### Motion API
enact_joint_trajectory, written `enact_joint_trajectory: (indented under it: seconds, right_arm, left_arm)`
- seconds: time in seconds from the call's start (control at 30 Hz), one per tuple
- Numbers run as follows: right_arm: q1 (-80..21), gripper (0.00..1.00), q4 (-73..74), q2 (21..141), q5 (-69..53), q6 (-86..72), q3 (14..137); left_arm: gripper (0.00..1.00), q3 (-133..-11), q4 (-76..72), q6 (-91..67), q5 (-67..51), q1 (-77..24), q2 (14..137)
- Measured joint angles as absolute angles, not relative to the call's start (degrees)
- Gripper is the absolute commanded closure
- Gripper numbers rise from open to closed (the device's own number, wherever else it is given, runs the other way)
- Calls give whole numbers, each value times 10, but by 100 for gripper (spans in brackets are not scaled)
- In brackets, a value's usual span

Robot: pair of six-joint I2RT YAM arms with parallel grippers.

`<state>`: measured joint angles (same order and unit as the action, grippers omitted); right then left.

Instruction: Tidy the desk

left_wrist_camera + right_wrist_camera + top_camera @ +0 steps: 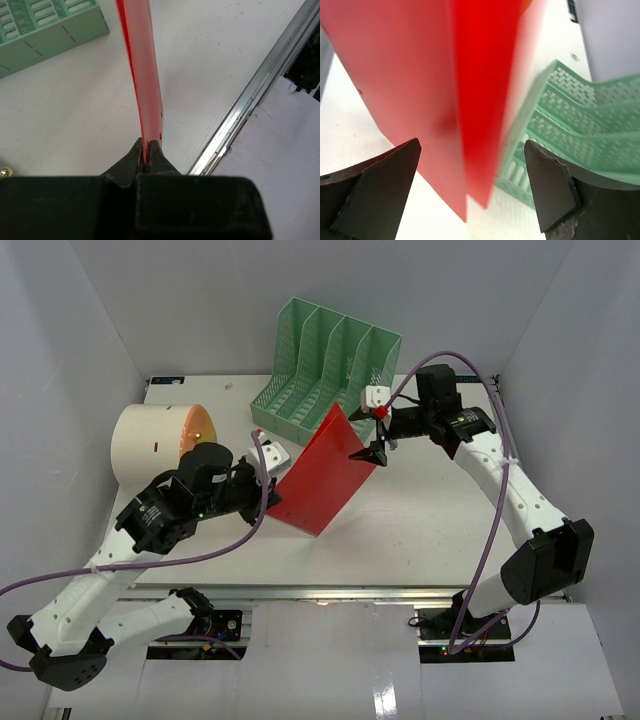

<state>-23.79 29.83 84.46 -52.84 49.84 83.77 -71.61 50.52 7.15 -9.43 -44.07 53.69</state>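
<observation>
From above, I see the table [430, 530] filling the middle of the view, its rail [330, 592] running along the near edge just past both arm bases. A red folder [325, 470] is held tilted above the table near its centre, upper corner leaning toward the far right. The left end effector [270, 495] meets the folder at its left edge. The right end effector [377, 435] sits at the folder's upper right corner with its fingers spread. A green rack [325, 365] stands at the back, just behind the folder. A white cylinder [160, 440] with an orange face lies on its side at the far left.

On the left wrist camera, the left end effector [145, 155] is pinched tight on the folder [142, 75], which I see edge-on, rising straight away from the fingertips. White table [65, 115] lies under it, the rack [45, 30] is in the top left corner, and the rail [250, 100] runs diagonally at the right.

On the right wrist camera, the right end effector [470, 145] is wide apart. The folder [405, 75] hangs between the two fingers, and neither pad touches it as far as I can tell. The rack [580, 125] shows behind on the right, with the table [350, 130] at the left.
</observation>
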Motion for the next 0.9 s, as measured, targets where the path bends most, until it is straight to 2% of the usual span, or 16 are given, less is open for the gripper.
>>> enact_joint_trajectory:
  seconds: [0.33, 0.57, 0.77, 0.9]
  right_arm:
    - [-201, 9, 298, 830, -564, 496, 837]
    - [-210, 1, 326, 832, -650, 517, 838]
    - [-240, 19, 402, 856, -682, 578, 839]
    - [-244, 48, 429, 863, -688, 599, 839]
  left_arm:
    - [100, -710, 503, 70, -102, -441, 508]
    - [100, -710, 493, 74, -115, -441, 534]
    - [100, -710, 487, 85, -118, -441, 546]
    - [100, -710, 481, 97, -121, -441, 547]
